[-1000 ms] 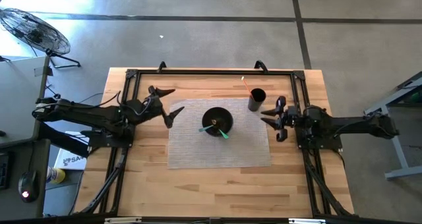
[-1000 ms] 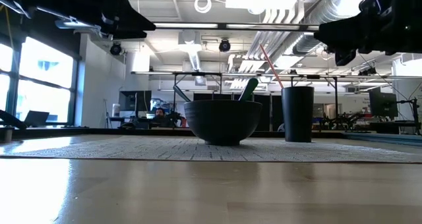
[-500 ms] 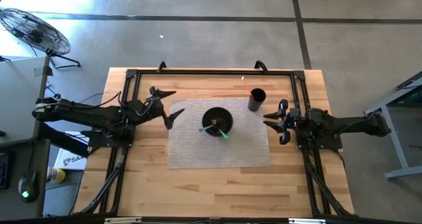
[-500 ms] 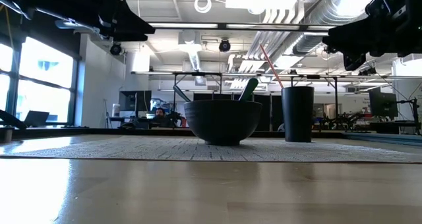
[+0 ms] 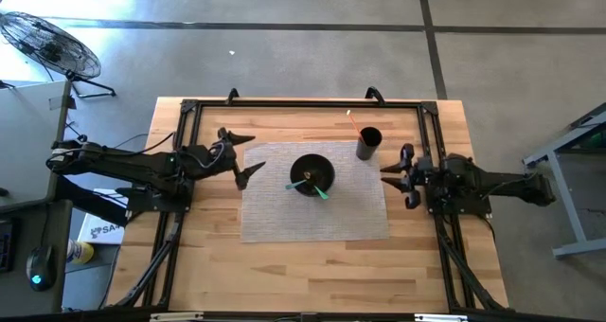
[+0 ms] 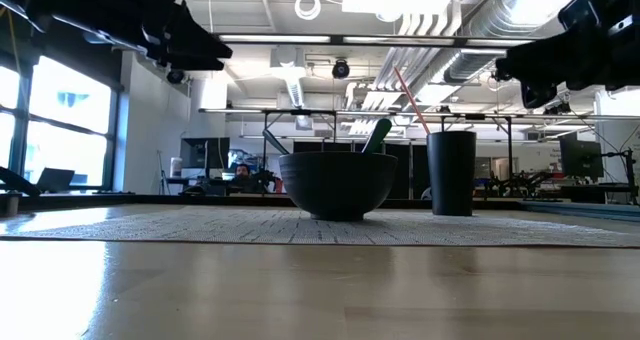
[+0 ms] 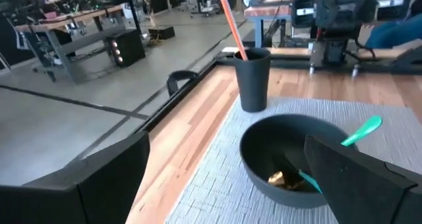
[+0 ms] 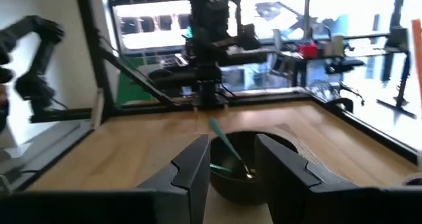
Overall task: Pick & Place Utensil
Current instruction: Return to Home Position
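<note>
Pale wooden desk (image 5: 312, 265) carries a grey table mat (image 5: 284, 218) at its middle. The left gripper (image 5: 244, 158) hovers over the mat's left edge, jaws spread wide and empty. The right gripper (image 5: 396, 177) hangs just off the mat's right edge, jaws also apart and empty. A black bowl (image 5: 311, 173) sits mid-mat with a teal-handled utensil (image 5: 322, 193) leaning in it. The black cup (image 5: 368, 143) stands on the mat corner nearest the right gripper, with the orange straw (image 5: 352, 123) slanting out of it.

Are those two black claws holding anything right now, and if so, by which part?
Nothing is held. The left gripper and right gripper hover by the sides of the mat, jaws open and empty.
</note>
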`<state>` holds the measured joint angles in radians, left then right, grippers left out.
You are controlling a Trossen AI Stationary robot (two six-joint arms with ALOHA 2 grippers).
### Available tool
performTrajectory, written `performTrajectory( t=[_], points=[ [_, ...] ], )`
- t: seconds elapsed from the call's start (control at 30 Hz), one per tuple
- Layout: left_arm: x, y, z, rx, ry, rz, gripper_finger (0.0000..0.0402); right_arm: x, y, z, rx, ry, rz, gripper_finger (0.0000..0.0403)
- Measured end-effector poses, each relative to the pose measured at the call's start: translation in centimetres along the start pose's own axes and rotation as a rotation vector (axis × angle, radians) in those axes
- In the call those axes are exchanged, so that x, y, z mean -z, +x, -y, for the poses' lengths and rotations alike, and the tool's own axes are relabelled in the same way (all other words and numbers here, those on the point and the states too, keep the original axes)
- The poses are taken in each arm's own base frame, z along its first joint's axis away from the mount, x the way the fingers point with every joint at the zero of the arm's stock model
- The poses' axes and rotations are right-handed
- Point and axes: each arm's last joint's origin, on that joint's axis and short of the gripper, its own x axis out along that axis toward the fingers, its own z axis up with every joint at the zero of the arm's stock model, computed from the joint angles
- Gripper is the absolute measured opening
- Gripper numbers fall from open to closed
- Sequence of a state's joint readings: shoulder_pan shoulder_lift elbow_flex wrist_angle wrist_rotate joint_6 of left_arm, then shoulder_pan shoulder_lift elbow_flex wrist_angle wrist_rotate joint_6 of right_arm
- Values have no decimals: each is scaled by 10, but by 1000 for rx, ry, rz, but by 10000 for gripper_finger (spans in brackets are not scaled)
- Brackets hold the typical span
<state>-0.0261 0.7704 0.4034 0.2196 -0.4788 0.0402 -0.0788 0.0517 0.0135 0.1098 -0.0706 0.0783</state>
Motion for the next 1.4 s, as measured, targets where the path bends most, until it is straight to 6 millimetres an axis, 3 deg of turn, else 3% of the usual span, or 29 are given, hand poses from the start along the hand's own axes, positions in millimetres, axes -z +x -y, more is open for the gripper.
performTrajectory(
  t=[0.2,0.63,0.87,1.1,1.4],
  points=[
    [2,0,4,123,1,-21,399,3,0,3,93,32,-14,114],
    [7,-1,8,262,-96,-83,396,3,0,3,94,23,-14,114],
    [9,-2,10,338,-66,-105,332,3,0,3,95,23,-14,114],
    [-5,-7,7,334,-43,-19,288,3,0,3,95,22,-13,114],
    [8,-36,-9,299,-89,94,241,3,0,3,96,22,-14,114]
  ],
)
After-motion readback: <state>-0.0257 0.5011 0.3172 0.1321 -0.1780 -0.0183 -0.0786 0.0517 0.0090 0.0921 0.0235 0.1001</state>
